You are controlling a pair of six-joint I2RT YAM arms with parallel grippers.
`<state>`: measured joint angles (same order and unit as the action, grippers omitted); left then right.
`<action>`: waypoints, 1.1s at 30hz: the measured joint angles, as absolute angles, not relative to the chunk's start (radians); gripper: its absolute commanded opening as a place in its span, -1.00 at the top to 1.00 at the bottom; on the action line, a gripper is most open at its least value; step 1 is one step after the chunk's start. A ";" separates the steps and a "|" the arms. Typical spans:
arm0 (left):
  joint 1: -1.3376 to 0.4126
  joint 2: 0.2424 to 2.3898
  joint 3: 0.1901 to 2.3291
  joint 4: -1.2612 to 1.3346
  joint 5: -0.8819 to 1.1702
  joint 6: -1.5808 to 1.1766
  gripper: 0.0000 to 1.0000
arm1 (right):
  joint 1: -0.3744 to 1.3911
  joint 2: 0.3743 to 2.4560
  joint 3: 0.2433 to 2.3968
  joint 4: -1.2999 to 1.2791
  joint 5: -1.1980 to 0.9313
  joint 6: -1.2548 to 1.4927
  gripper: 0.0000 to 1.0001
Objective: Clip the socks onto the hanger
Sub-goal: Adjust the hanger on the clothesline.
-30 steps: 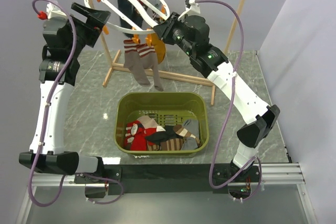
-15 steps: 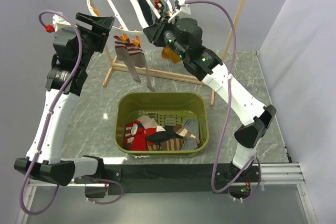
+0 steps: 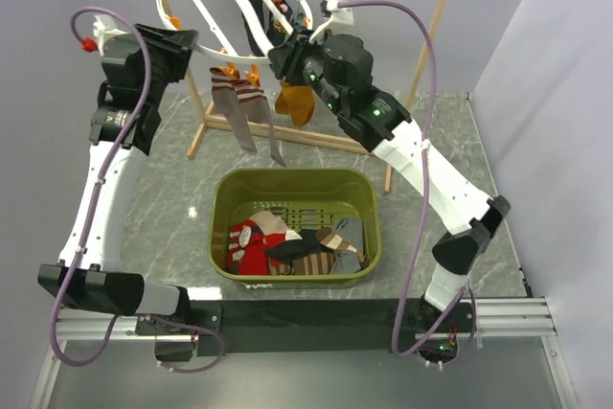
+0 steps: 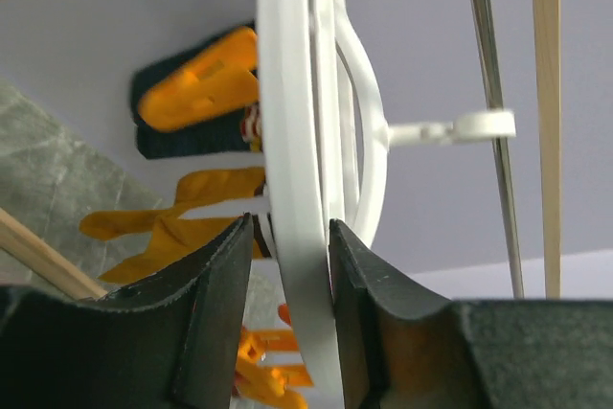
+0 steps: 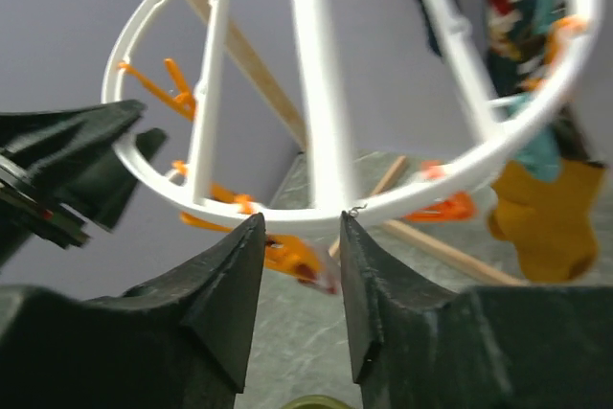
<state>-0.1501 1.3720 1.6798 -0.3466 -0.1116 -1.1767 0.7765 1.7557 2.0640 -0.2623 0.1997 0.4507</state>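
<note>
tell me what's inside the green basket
A heap of socks lies in the basket's near half: a red one, a brown striped one, a grey one, a dark one. Its slotted floor shows behind them. Anything under the heap is hidden.

Bright, even, soft light with faint shadows; overhead view sharp; the hanger [image 5: 321, 93] blurred in the right wrist view.
</note>
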 measured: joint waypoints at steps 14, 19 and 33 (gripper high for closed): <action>-0.014 1.474 1.732 -0.296 -0.021 -1.194 0.26 | 0.713 1.644 1.987 -0.260 0.377 0.343 -0.01; 0.022 1.567 1.810 -0.299 0.036 -1.191 0.32 | 0.657 1.645 1.968 -0.274 0.349 0.354 -0.01; 0.091 1.801 2.070 -0.305 0.160 -1.166 0.28 | 0.576 1.655 1.968 -0.225 0.252 0.353 -0.03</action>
